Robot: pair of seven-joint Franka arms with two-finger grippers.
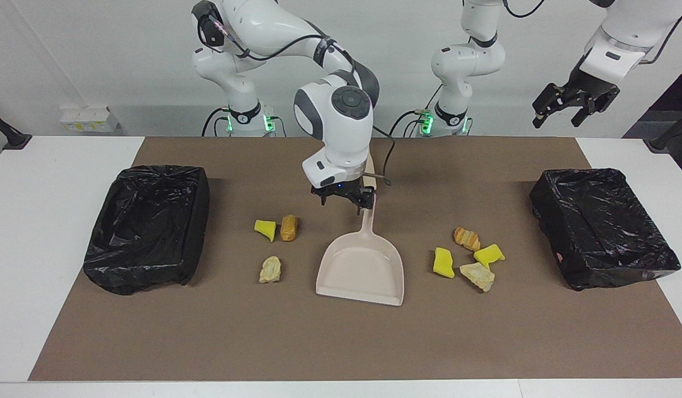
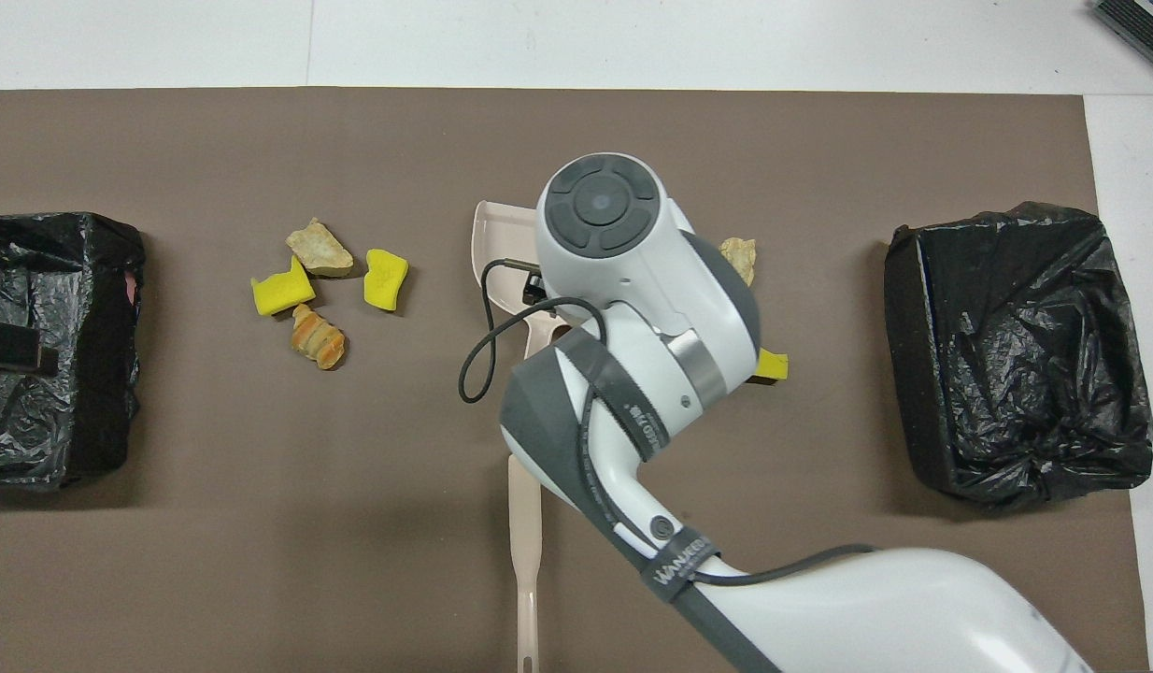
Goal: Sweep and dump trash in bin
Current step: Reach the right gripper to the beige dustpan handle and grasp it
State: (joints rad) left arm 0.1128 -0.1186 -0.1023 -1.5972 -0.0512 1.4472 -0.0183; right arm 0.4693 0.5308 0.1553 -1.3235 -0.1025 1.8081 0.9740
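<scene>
The trash lies in two groups on the brown mat. A yellow wedge (image 1: 265, 228), a brown lump (image 1: 289, 227) and a tan lump (image 1: 270, 269) lie toward the right arm's end. Several yellow and bread-like pieces (image 1: 473, 258) (image 2: 320, 285) lie toward the left arm's end. Between the groups lies the beige dustpan (image 1: 360, 271) (image 2: 491, 234), with the brush (image 2: 523, 542) in line with its handle, nearer the robots. My right gripper (image 1: 345, 204) hangs open well above the dustpan, near where its handle meets the pan, holding nothing. My left gripper (image 1: 573, 108) waits open, high over its end of the table.
Two black-bagged bins stand on the mat, one (image 1: 147, 226) (image 2: 1016, 346) at the right arm's end and one (image 1: 601, 226) (image 2: 53, 346) at the left arm's end. In the overhead view the right arm hides most of the dustpan and the brown lump.
</scene>
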